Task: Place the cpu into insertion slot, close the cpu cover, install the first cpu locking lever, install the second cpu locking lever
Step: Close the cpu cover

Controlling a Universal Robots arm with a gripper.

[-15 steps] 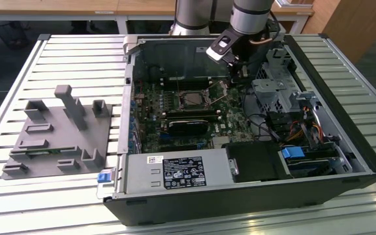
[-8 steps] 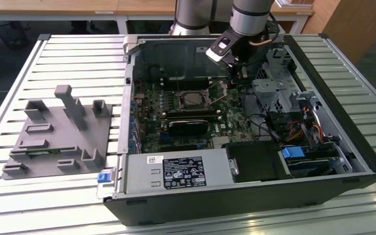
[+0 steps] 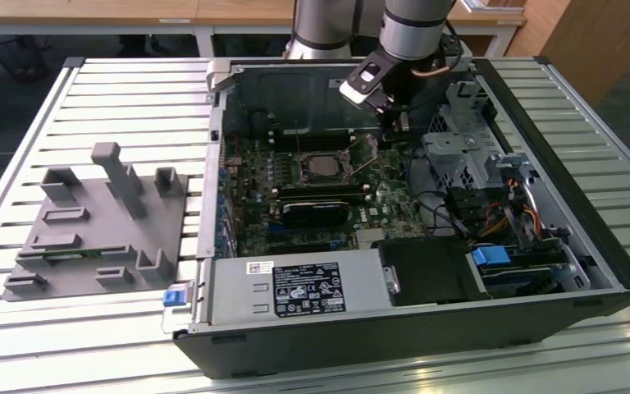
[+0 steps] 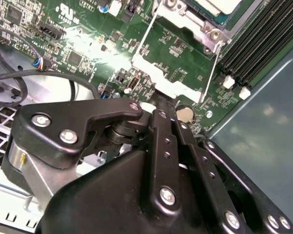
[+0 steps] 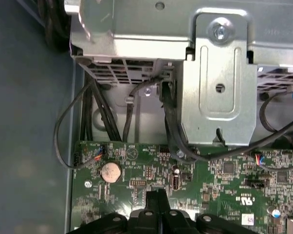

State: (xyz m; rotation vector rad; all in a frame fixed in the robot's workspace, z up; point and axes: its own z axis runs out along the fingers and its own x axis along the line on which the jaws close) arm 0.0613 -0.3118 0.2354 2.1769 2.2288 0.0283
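The cpu (image 3: 321,167) lies in the insertion slot (image 3: 296,156) on the green board; the second wrist view shows the cpu's (image 4: 219,4) pale top inside the slot's silver rim (image 4: 207,27). The cpu cover (image 4: 158,78) stands raised off the slot, and the board shows through its window. In the exterior view the cpu cover (image 3: 372,167) is a thin slanted frame on the slot's right side. My gripper (image 4: 162,105) is shut with nothing between its fingers, and its tip is right at the cover's free edge. I cannot tell whether they touch. It hangs inside the case (image 3: 395,131) and points down at the board (image 5: 154,195).
A silver drive cage (image 5: 219,87) and black cables (image 5: 171,126) crowd the board's edge beside my gripper. A coin battery (image 5: 110,171) sits close to the fingertips. Long black memory slots (image 4: 263,44) flank the socket. A grey fixture (image 3: 96,222) stands on the slatted table at the exterior view's left.
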